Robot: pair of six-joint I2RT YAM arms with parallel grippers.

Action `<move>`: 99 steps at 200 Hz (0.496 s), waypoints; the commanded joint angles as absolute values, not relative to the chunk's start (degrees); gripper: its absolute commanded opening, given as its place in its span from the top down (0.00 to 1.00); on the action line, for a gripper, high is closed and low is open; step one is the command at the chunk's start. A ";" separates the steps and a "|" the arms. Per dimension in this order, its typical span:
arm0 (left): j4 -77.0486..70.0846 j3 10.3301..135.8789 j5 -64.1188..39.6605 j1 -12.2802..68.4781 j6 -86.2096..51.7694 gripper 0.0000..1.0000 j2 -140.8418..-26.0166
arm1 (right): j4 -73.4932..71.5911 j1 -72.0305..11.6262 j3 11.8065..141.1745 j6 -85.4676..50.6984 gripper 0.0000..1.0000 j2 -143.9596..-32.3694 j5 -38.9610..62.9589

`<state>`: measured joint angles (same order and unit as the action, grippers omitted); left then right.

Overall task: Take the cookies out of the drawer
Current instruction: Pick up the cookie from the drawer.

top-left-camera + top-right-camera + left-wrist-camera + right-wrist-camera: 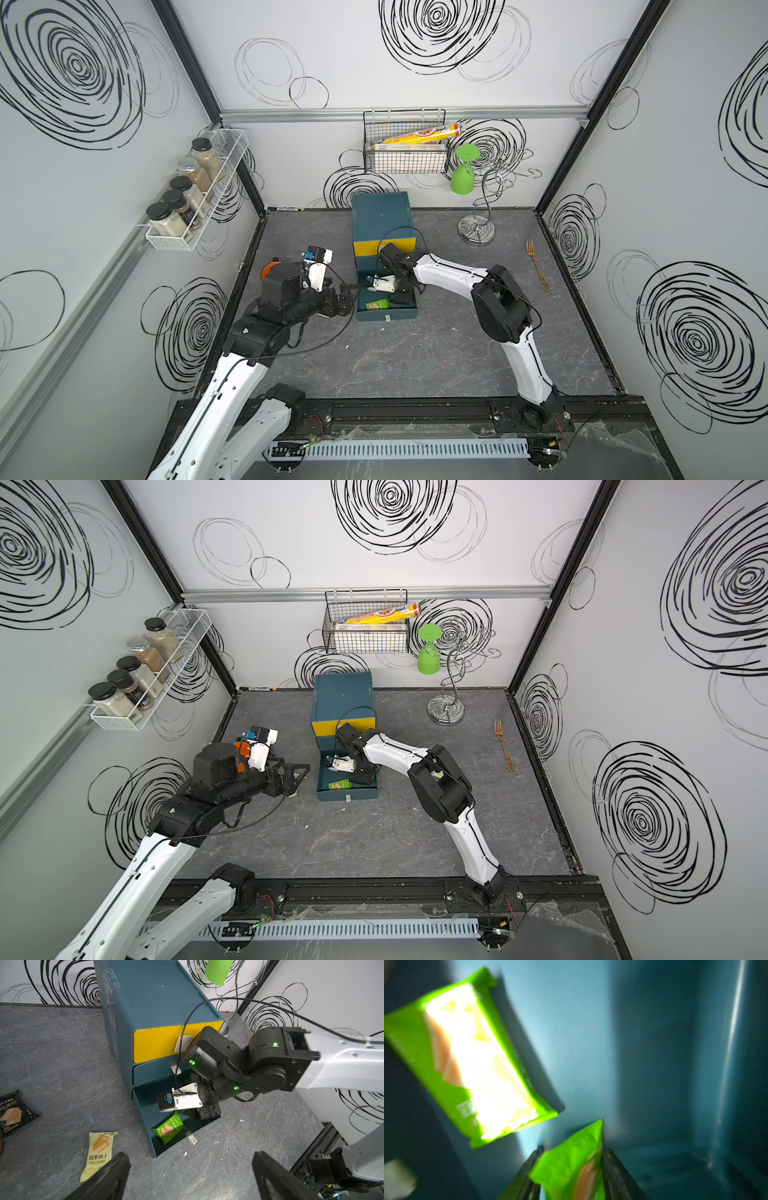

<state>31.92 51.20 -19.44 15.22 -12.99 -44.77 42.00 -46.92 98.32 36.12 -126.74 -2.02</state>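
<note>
The bottom drawer (pixel 143 1120) of the teal drawer unit (pixel 381 216) stands pulled out over the grey worktop (pixel 62 1064). The right gripper (pixel 573 1149) reaches down into it. In the blurred right wrist view its fingers (pixel 614 1167) press on either side of a green packet (pixel 571 1172), gripping it by one end. A second green packet (pixel 168 1130) lies flat on the drawer floor near the front wall, just beside that gripper; it shows in both top views as well. Outside the drawer, a pale yellow packet (pixel 99 1153) and a black packet (pixel 14 1113) lie on the worktop at the unit's side, apart from each other. The left gripper (pixel 190 1154) hovers above the worktop beside the drawer, its fingers spread wide and holding nothing.
</note>
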 commanded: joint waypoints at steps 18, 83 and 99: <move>30.94 51.94 -19.42 15.12 -12.04 0.01 -44.03 | 36.76 -47.37 95.12 34.73 0.75 -124.88 -5.64; 30.81 51.85 -19.34 15.05 -12.04 0.01 -43.61 | 34.65 -47.42 93.16 33.75 0.81 -119.03 -3.58; 30.68 51.77 -19.25 15.04 -11.96 0.01 -43.60 | 34.86 -47.48 92.93 33.28 0.81 -117.14 -3.18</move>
<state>32.12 51.20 -19.42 15.22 -12.86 -44.12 35.29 -47.09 93.27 34.83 -121.86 -4.51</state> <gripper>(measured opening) 0.988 0.199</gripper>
